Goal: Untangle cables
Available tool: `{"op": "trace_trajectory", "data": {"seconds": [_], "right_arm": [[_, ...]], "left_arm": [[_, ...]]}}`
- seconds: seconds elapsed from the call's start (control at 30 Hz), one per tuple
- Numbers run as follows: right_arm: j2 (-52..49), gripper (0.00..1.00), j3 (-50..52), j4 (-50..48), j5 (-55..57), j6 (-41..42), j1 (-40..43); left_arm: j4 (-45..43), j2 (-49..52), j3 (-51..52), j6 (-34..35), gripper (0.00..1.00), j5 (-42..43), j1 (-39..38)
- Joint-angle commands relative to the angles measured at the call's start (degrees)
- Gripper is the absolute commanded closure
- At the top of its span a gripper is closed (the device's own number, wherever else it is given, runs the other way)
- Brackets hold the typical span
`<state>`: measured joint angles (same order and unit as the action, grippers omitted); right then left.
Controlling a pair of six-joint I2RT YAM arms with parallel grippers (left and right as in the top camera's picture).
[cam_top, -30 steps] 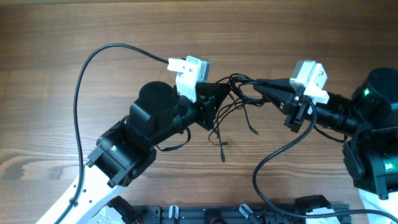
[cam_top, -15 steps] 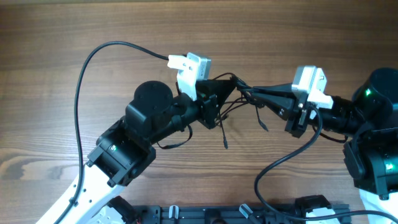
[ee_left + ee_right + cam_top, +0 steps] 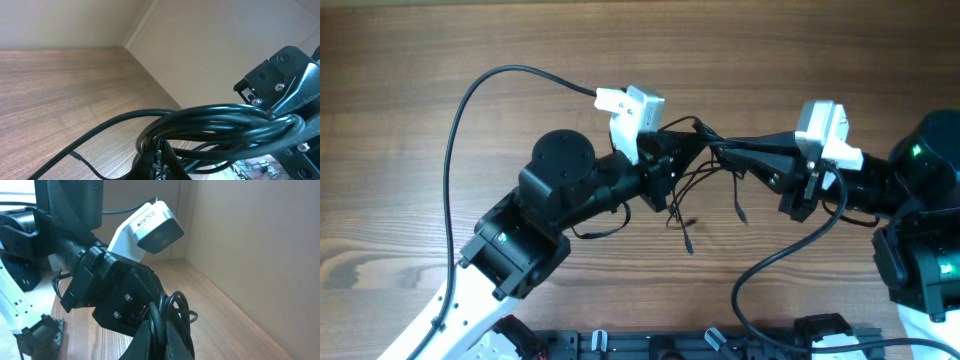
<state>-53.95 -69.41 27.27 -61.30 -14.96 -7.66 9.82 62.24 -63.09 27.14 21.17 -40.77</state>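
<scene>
Untangling barely begun: the thin black cables with small grey plug ends (image 3: 220, 117) are one knot, held up above mid-table.
The left gripper (image 3: 688, 150) and right gripper (image 3: 724, 148) are both clamped on the knot, tips nearly meeting. Two loose ends hang free, and no strand is separated. The brown wooden table (image 3: 820, 60) offers room on the far side and outward, while the arm bases crowd the near edge.

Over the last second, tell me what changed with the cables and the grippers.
The left gripper edged rightward and the right gripper shifted slightly too. The cables between them drew into a tighter bunch, and their hanging plug ends swung to the right. Nothing was taken or released: both grippers stay shut on the cables, close together.
</scene>
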Motion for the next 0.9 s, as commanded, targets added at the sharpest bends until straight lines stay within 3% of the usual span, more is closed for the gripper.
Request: {"op": "trace_trajectory", "data": {"seconds": [0.0,0.3,0.5,0.63,0.8,0.87], "right_arm": [[0.15,0.96,-0.24,-0.28,-1.33,1.7,0.02],[0.17,0.96,-0.24,-0.68,-1.05,3.45,0.02],[0.17,0.96,-0.24,0.76,15.02,11.56,0.02],[0.17,0.96,-0.24,2.86,20.26,13.88,0.02],[0.17,0.96,-0.24,3.17,16.0,12.22,0.02],[0.15,0.96,-0.24,3.3,9.86,9.2,0.02]], "left_arm": [[-0.83,-0.2,-0.52,0.07,0.96,3.48,-0.26],[-1.44,-0.2,-0.52,0.07,0.96,3.54,-0.26],[0.96,-0.57,-0.52,-10.27,0.95,5.84,-0.2],[1.49,-1.9,-0.52,-16.48,0.88,5.81,-0.22],[1.05,-2.91,-0.52,-24.98,0.64,6.1,-0.26],[-0.13,-2.82,-0.52,-26.97,0.45,5.99,-0.26]]}}
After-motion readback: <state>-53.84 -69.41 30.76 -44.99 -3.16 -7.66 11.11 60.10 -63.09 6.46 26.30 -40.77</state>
